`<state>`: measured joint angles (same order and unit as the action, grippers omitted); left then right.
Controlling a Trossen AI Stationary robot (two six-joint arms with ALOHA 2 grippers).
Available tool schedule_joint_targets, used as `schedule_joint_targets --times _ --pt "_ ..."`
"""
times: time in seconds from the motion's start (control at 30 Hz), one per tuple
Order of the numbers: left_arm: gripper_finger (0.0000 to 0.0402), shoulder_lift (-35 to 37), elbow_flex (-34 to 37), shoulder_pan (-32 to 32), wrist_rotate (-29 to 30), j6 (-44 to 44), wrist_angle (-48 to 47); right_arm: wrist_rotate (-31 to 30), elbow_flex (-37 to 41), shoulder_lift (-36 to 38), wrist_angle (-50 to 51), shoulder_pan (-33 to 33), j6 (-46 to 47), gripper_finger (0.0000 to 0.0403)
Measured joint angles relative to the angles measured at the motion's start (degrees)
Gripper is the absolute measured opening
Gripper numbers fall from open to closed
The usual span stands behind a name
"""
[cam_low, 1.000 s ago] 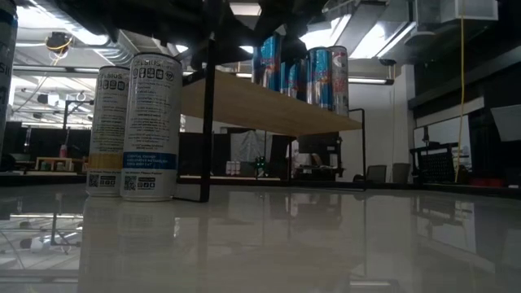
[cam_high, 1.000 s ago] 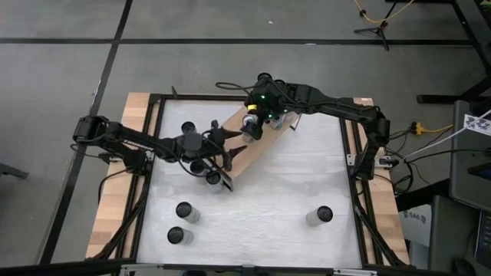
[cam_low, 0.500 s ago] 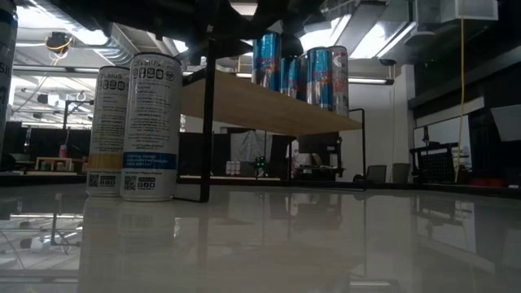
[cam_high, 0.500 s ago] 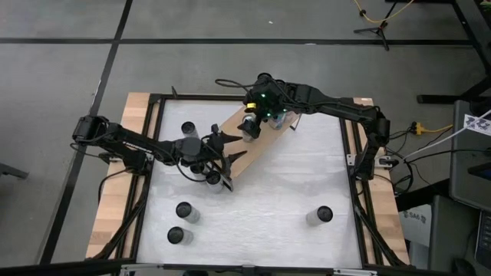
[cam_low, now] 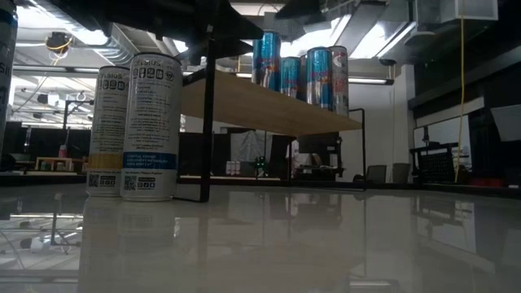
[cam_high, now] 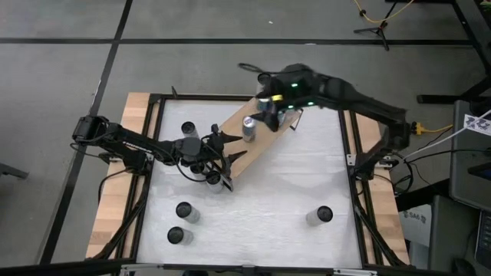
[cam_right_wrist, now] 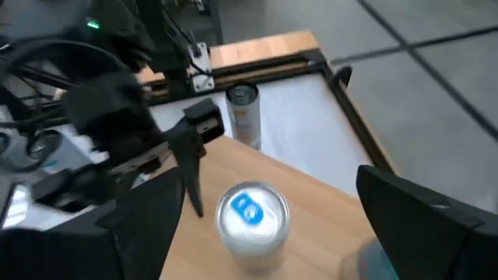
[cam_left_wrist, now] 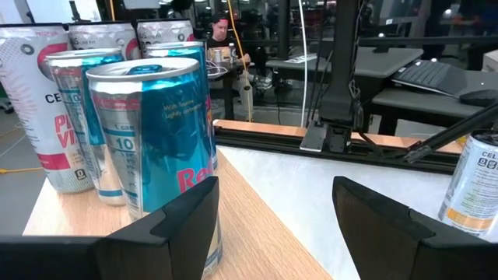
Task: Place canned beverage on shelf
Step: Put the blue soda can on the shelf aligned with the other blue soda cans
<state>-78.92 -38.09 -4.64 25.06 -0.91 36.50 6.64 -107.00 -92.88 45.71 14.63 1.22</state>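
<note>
Right gripper (cam_high: 270, 109): open above the shelf (cam_high: 257, 146), clear of the blue can (cam_high: 248, 127) standing there.
Left gripper (cam_high: 222, 162): open, empty, at the shelf's near end.

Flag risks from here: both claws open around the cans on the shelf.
1. The left claw sits open at the shelf's near end with a blue can close to one finger; a sideways move could topple it into the cans bunched behind it.
2. The right claw hangs open above a lone upright can; dropping or swinging low could knock it over.
</note>
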Motion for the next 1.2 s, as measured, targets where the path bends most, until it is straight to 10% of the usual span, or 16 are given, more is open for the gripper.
schedule_joint_targets --times 0.47,1.2 --pt "0.0246 0.0 0.0 0.0 6.7 0.2 0.0 -12.4 8.3 16.8 12.8 -15.0 -2.8 0.0374" --pt "0.0248 -0.1 0.0 0.1 8.1 0.1 0.2 -19.1 50.1 30.9 -14.3 -29.8 4.9 0.0374"
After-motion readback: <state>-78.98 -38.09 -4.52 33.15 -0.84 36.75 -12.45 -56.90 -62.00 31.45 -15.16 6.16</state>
